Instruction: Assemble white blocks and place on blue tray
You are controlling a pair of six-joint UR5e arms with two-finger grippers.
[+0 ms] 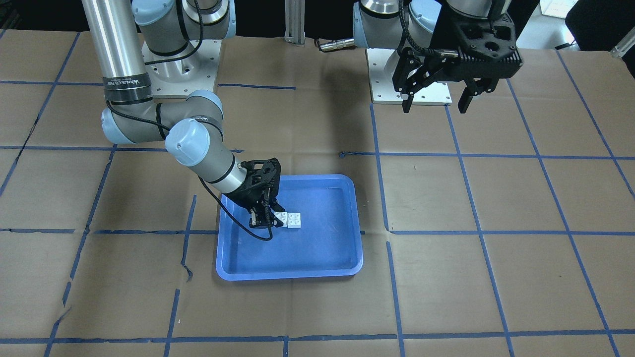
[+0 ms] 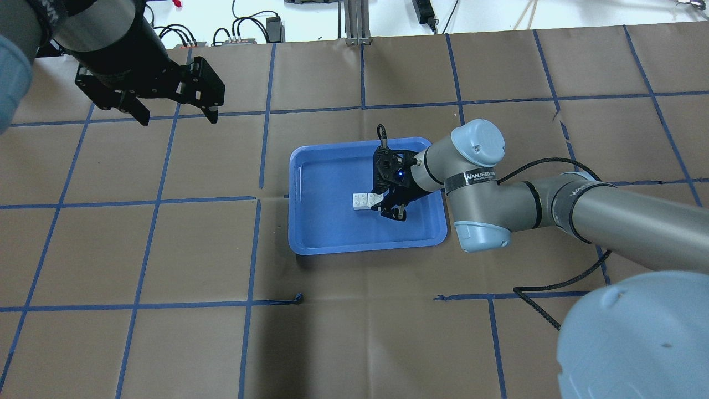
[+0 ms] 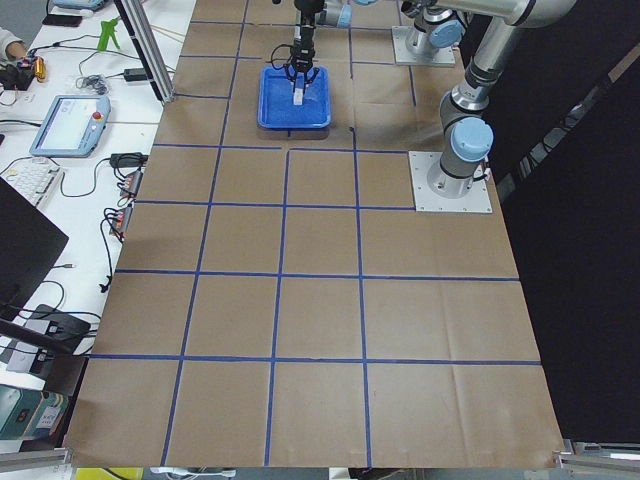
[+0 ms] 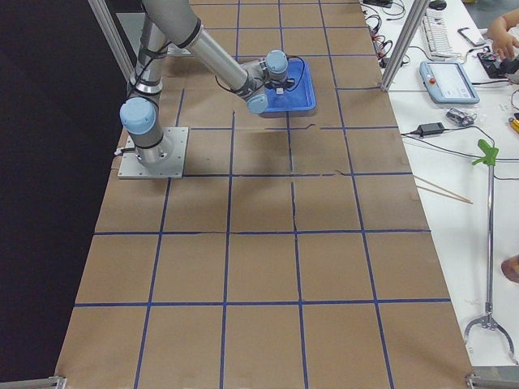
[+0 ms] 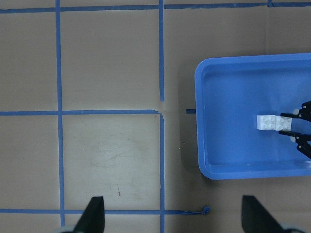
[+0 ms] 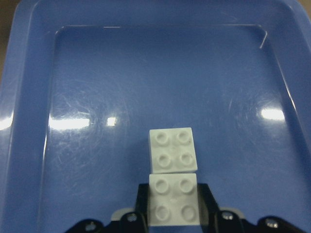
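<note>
Two white blocks [image 6: 172,150] lie side by side, studs up, inside the blue tray [image 6: 29,48]. My right gripper [image 6: 172,204] is shut on the nearer block [image 6: 172,199], a finger against each of its sides. The farther block touches it edge to edge. In the overhead view the blocks [image 2: 361,201] sit near the tray's [image 2: 365,249] middle, with the right gripper [image 2: 382,202] just to their right. My left gripper [image 2: 174,113] is open and empty, raised far to the left of the tray. The left wrist view shows the blocks [image 5: 267,123] from above.
The table is covered in brown paper with a grid of blue tape lines [image 2: 260,166]. The arm bases [image 1: 407,84] stand at the robot's side. A black cable [image 2: 554,288] loops from the right arm over the paper.
</note>
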